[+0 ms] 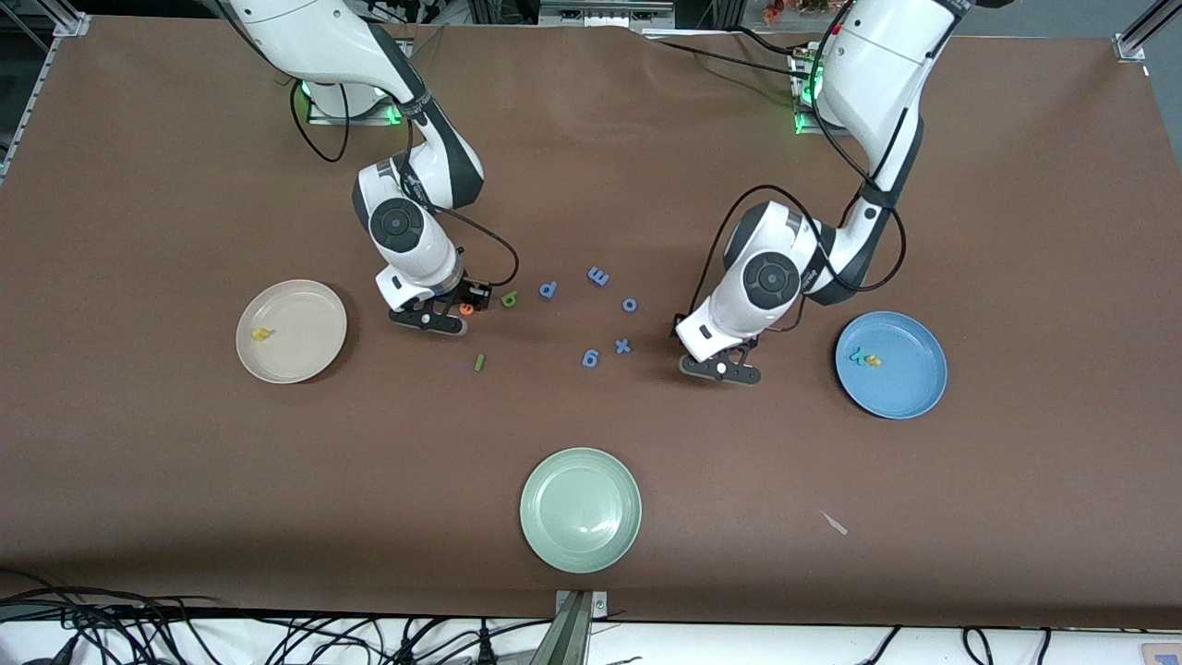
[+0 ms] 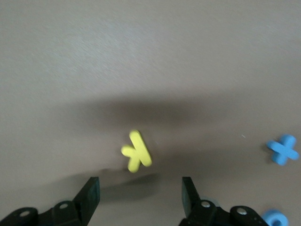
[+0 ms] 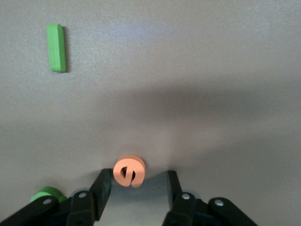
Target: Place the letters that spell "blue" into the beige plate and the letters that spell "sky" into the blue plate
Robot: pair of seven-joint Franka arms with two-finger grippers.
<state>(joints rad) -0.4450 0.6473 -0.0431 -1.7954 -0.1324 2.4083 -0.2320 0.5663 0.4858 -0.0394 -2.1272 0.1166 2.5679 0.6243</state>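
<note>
My right gripper (image 1: pixel 461 315) (image 3: pixel 138 181) is low at the table, open around the orange "e" (image 1: pixel 466 308) (image 3: pixel 129 171); one finger touches it, the other stands apart. The light green "b" (image 1: pixel 509 298) (image 3: pixel 46 193) lies beside it, and the dark green "l" (image 1: pixel 479 362) (image 3: pixel 57 47) lies nearer the front camera. The beige plate (image 1: pixel 314 309) holds the yellow "u" (image 1: pixel 262 334). My left gripper (image 1: pixel 720 368) (image 2: pixel 140 186) is open, low over the table, with the yellow "k" (image 2: pixel 136 151) lying just ahead of its fingers. The blue plate (image 1: pixel 910 388) holds the teal "y" and yellow "s" (image 1: pixel 866 357).
Several blue-violet letters (image 1: pixel 598 275) lie scattered between the two grippers; an "x" (image 2: pixel 283 149) and an "o" (image 2: pixel 274 217) are close to my left gripper. A pale green plate (image 1: pixel 580 509) sits near the table's front edge, toward the front camera.
</note>
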